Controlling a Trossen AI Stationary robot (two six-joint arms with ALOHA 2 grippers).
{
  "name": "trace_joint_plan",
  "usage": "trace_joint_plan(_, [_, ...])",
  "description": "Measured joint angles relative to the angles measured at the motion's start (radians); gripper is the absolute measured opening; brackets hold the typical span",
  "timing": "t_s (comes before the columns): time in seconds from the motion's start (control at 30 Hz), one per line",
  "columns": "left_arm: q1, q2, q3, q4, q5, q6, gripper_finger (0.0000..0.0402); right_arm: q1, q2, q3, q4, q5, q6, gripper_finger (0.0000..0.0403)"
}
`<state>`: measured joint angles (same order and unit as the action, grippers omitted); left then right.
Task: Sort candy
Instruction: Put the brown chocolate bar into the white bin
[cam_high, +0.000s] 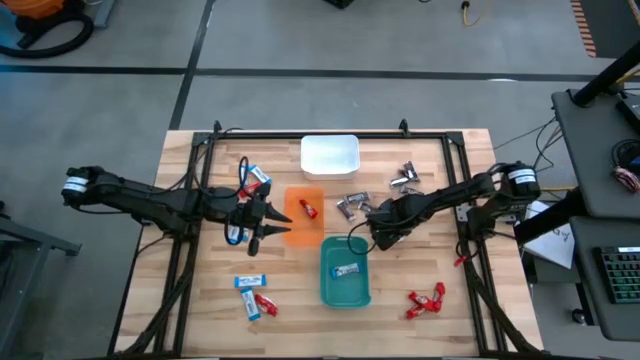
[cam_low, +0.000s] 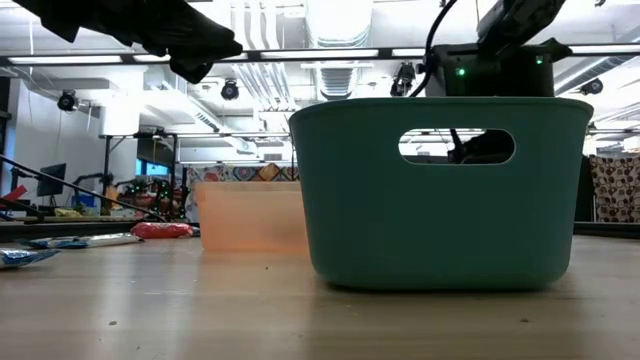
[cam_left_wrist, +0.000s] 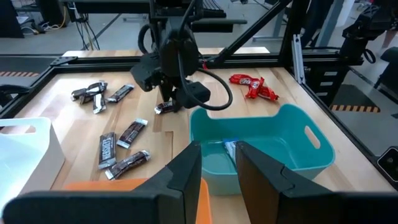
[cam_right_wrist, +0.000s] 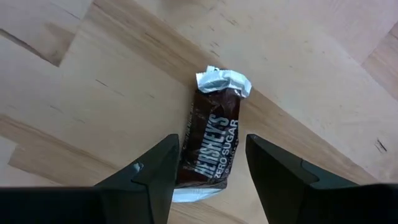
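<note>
Where right jaws straddle it, parted: brown silver-ended candy (cam_right_wrist: 210, 138), flat on wood

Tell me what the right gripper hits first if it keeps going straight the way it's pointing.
The right gripper points down at a dark brown Hershey's candy lying on the wooden table. Its open fingers straddle the bar, so it would likely meet that candy first, then the table.

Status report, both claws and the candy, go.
Right claw open, straddling a dark brown candy on the table beside the teal tray. Left claw over the orange tray, nothing seen in it. Nothing in the way.
</note>
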<state>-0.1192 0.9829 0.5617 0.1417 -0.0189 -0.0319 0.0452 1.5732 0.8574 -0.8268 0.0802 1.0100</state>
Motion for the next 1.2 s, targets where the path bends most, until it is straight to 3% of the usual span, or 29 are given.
trace_joint_plan(0.57, [0.0, 0.0, 0.0, 0.0, 0.0, -0.008, 0.0084, 0.0, -0.025, -0.003, -0.008, 0.002, -0.014, 0.0069])
trace_joint_plan(0.97, [-0.002, 0.0, 0.0, -0.06, 0.003, -0.112, 0.0084, -0.027, -0.192, -0.005, -0.029, 0.003, -0.091, 0.0058])
trace_joint_plan(1.2, [-0.002, -0.002, -0.001, -0.084, 0.003, -0.146, 0.0084, -0.056, -0.314, -0.005, -0.024, 0.067, -0.13, 0.0058])
